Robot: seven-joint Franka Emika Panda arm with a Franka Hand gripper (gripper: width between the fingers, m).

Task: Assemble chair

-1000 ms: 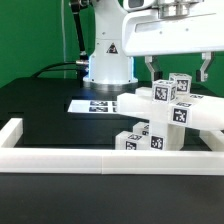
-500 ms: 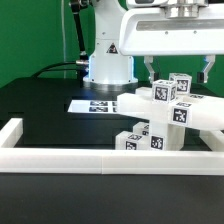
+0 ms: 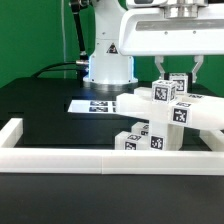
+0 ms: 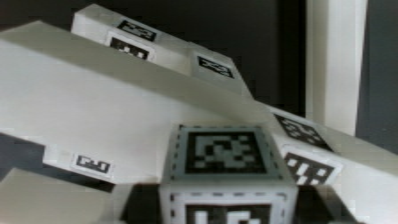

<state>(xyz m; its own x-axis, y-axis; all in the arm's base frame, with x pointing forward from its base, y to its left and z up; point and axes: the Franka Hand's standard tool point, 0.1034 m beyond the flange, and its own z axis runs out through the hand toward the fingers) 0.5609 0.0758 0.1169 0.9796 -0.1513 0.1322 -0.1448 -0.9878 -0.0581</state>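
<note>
While the chair (image 3: 160, 115) stands on the black bench (image 3: 50, 105) at the exterior view's right, inside the white frame (image 3: 60, 156), the claw (image 3: 176, 72) is clamped on its top tagged post (image 3: 177, 84).

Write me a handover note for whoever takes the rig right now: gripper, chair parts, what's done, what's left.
Gripper: closed on the tagged white post at the top of the chair parts.
Parts: the white pieces sit clustered inside the white border frame, toward the exterior view's right. The marker board lies behind them.
Done: several pieces look joined into one cluster.
Left: how firmly the gripped post is seated cannot be told; check it, then continue assembly.
</note>
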